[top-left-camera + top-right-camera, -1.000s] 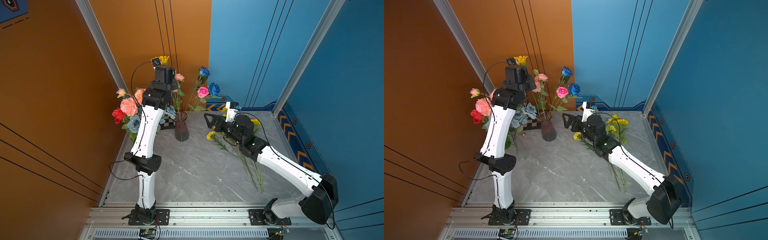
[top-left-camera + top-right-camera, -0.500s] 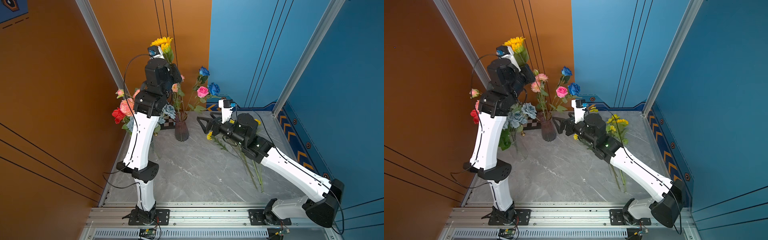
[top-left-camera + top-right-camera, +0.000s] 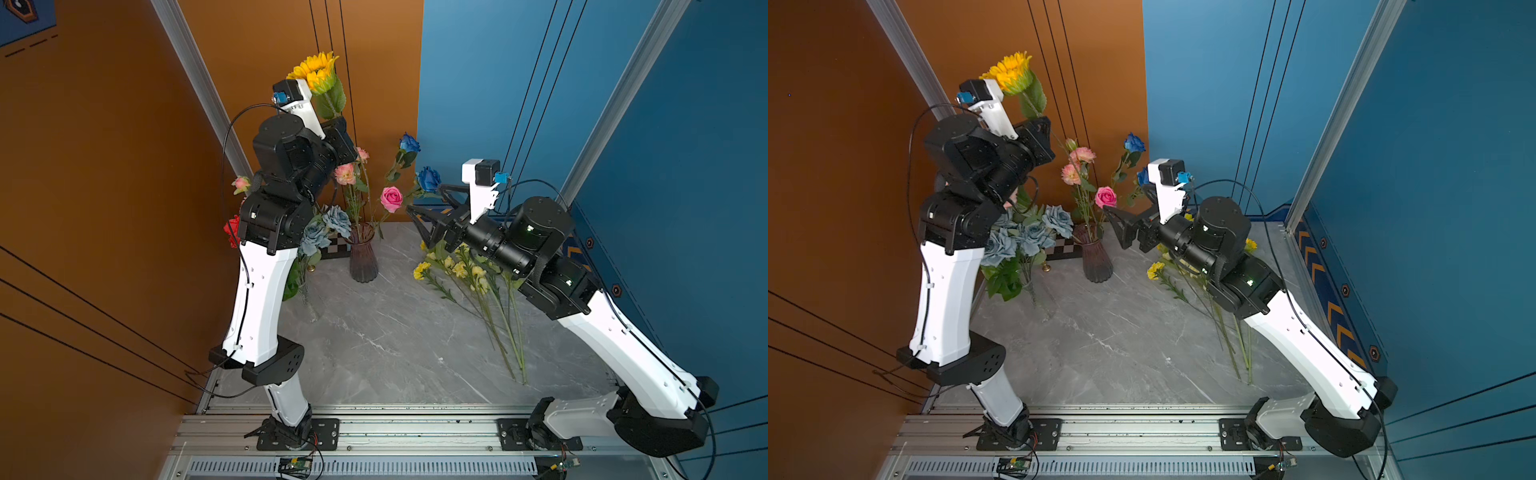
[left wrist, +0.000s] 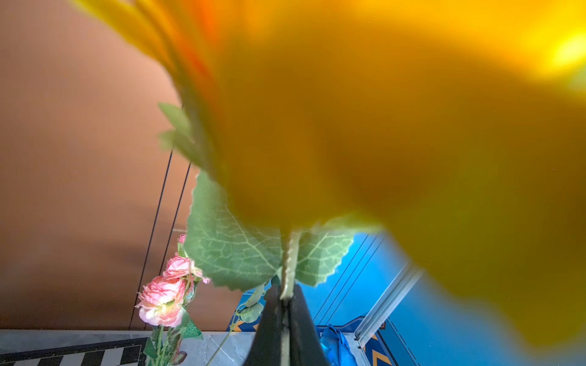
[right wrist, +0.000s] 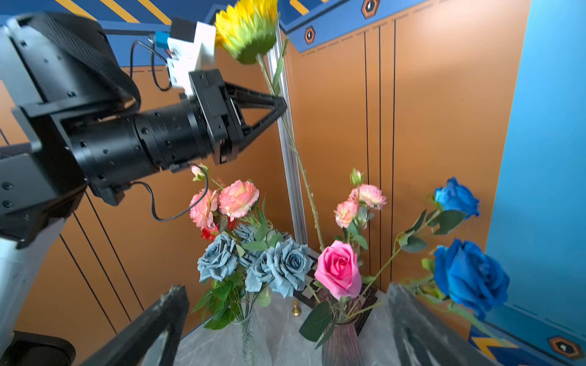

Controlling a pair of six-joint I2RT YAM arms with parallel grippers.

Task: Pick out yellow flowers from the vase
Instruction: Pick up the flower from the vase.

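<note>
Grey marble desk (image 3: 395,332), with orange and blue walls behind.

- Left hand (image 5: 280,103): clamped shut on the sunflower (image 3: 318,70) stem, just under the leaves. The bloom fills the left wrist view as a yellow blur.
- Change from a second back: the left arm has reared up. The bloom, which sat level with the wrist before, is now carried well above every other flower in both top views.
- Stem: runs down from the hand toward the purple vase (image 3: 363,257) near the desk's far edge. Its lower end is hidden behind the pink rose (image 5: 337,269), so I cannot tell whether it has cleared the rim.
- Right hand (image 5: 285,298): jaws spread wide, holding nothing. It has swung off the loose yellow flowers (image 3: 461,266) lying toward the desk's right edge. It now points at the vase, close to the pink rose.
</note>
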